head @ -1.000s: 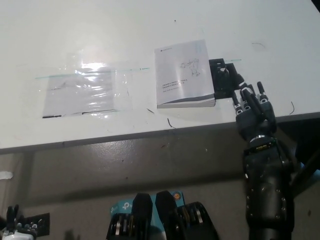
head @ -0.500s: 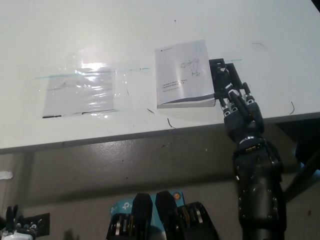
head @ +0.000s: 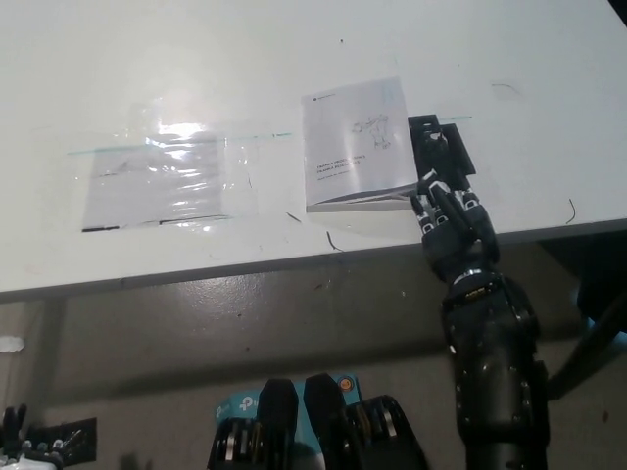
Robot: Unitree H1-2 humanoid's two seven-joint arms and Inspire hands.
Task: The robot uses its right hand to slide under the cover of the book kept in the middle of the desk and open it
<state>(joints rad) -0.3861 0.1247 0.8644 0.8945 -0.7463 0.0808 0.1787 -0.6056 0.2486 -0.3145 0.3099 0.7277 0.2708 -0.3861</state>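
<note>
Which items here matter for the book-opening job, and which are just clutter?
In play:
- white paperback book, mid-desk
- black right hand, fingertips at the book's lower right corner

Lying about:
- clear plastic sheet, left of the book
- black flat plate, right of the book
- white left hand, resting lower left

Matt white desk (head: 147, 59) scuffed with dark marks, glossy clear plastic sheet (head: 162, 176) taped flat, smooth white paper-covered book (head: 358, 142), black hard-plastic right hand (head: 451, 220) with slight sheen, dull grey floor (head: 245, 323)
</note>
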